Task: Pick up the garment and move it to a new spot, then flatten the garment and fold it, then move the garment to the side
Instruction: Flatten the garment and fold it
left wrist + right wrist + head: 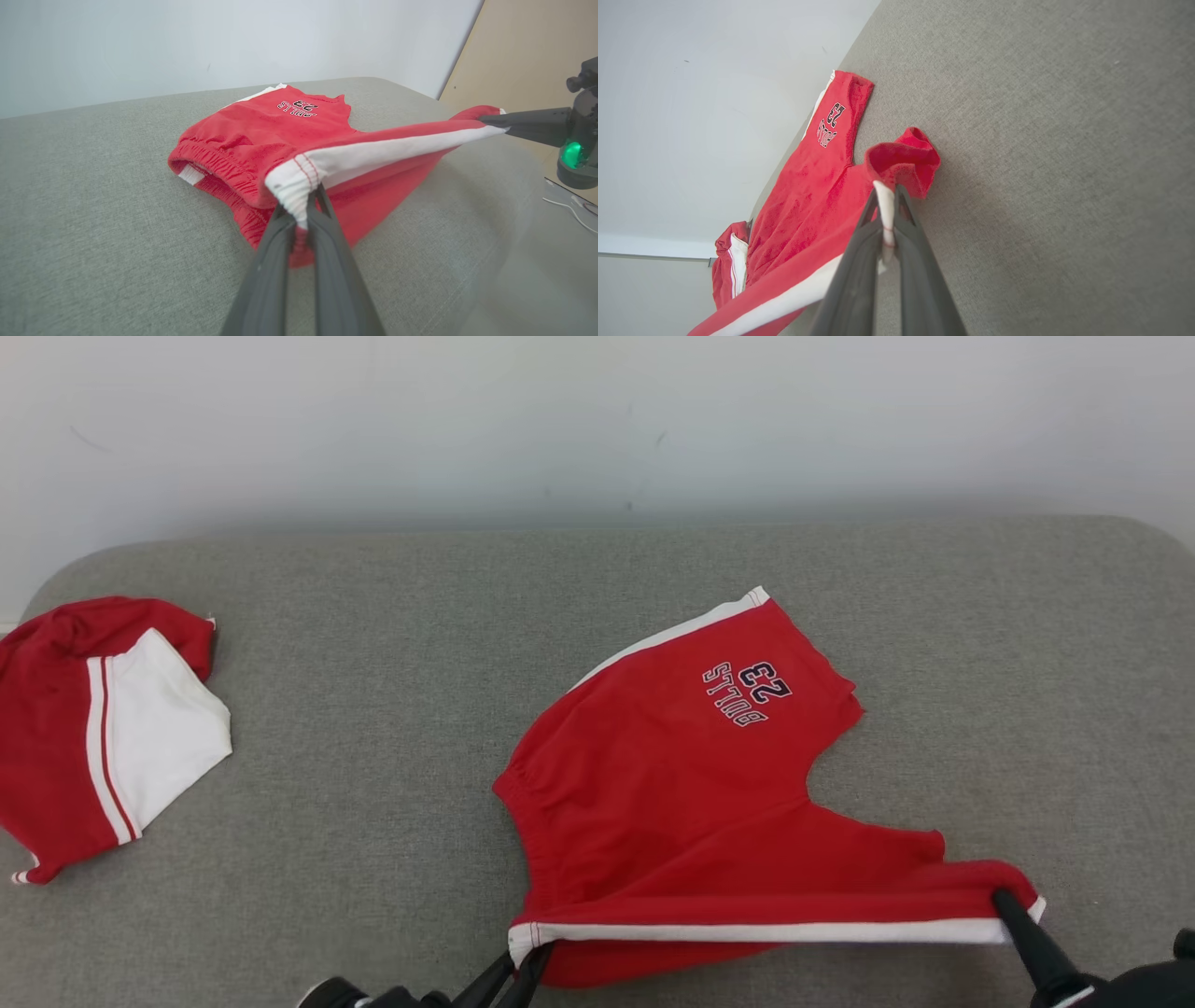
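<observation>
Red shorts, count one, lie right of centre on the grey fabric cushion, with the printed leg towards the far side. Other garments: one red-and-white piece at the left edge, well apart. Grippers: two. The left gripper is clamped on the waistband end of the white stripe, and the right gripper is clamped on its hem end. The stripe is stretched between them along the near edge. Bare cushion lies between the two garments and on the far side.
</observation>
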Available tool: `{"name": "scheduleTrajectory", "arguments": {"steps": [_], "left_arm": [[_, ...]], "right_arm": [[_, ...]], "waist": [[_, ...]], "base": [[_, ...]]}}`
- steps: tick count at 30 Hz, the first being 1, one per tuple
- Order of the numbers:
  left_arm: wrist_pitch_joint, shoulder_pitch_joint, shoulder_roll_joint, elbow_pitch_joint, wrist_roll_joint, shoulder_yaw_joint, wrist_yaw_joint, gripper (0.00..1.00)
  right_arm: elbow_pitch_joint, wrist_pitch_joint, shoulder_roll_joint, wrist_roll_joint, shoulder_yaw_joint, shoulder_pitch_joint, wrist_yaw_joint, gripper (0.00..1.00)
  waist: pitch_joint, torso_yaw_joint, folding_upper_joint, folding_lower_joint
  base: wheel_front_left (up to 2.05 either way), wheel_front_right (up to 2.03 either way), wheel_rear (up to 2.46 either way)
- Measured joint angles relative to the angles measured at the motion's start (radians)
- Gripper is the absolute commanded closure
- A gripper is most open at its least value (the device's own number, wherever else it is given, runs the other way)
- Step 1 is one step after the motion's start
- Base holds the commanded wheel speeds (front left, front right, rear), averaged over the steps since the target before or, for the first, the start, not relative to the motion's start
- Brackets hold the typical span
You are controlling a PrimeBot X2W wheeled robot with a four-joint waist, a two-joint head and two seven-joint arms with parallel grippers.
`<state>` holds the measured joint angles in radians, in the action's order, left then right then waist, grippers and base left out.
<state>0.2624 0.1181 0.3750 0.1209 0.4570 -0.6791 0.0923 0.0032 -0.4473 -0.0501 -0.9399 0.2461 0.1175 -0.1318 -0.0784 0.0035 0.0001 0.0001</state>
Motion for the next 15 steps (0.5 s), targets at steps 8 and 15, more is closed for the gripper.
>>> {"name": "scheduleTrajectory", "arguments": {"steps": [8,15], "left_arm": [[0.000,0.107,-0.050,0.014,-0.034,0.023,0.023,1.00],[0.000,0.226,-0.090,0.084,-0.030,0.037,0.032,1.00]], "right_arm": [[0.119,-0.093,0.000,0.033,0.080,-0.258,0.000,1.00],[0.299,-0.152,-0.001,0.165,0.097,-0.537,0.000,1.00]], "waist": [[-0.022,0.038,0.0000,0.0001],[-0.066,0.064,0.0000,0.0001]], "base": [[0.00,0.00,0.00],[0.00,0.00,0.00]]}}
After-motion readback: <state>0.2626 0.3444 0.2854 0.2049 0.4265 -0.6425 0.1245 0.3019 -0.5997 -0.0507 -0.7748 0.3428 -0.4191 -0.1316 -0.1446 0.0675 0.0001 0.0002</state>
